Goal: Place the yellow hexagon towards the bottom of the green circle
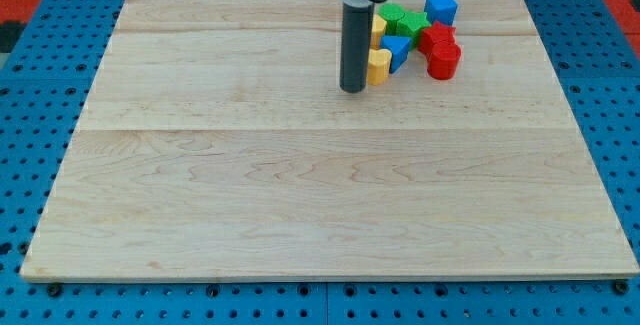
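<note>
1. Wooden board [320,195] fills most of the view, lying on a blue perforated surface [30,85].
2. The arm ends in a dark rod [353,45] coming down from the view's top; there is no pincer on it, so released or clenched does not apply. My tip [352,89] rests on the board, at roughly 12 o'clock from the board's centre.
3. All blocks sit in one tight cluster at about 1 o'clock from the board's centre, just to the view's right of the rod.
4. Yellow block [379,65], the lower of two: touching or almost touching the rod at 3 o'clock from my tip. Its shape reads as rounded, possibly a heart; I cannot tell for certain.
5. Second yellow block [378,29]: directly at 12 o'clock from the first, partly hidden behind the rod; shape not readable.
6. Green block [391,15] and a second green block [411,24] beside it lie at 1 o'clock from the yellow pair. The one on the view's left is the circle.
7. Blue block [397,49]: wedged between the lower yellow block and the red ones, at 6 o'clock from the greens.
8. Blue cube [441,8]: at 2 o'clock edge of the cluster, nearest the view's top.
9. Red block [436,37] and a red cylinder-like block [444,61] at 6 o'clock from it form the cluster's 3 o'clock side.
</note>
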Controlling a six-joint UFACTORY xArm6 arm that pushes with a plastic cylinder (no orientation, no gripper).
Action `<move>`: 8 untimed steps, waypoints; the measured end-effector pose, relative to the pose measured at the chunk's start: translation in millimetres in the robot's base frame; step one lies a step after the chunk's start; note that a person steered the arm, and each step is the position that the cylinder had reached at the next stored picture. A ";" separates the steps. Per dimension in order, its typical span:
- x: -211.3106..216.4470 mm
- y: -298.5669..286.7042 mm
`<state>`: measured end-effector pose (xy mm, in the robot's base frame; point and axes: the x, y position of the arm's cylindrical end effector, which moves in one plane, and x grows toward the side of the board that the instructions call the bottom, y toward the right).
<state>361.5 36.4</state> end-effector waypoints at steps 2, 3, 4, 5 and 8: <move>-1.8 32.3; 41.1 77.3; 40.0 154.3; -25.6 135.1; -31.0 170.7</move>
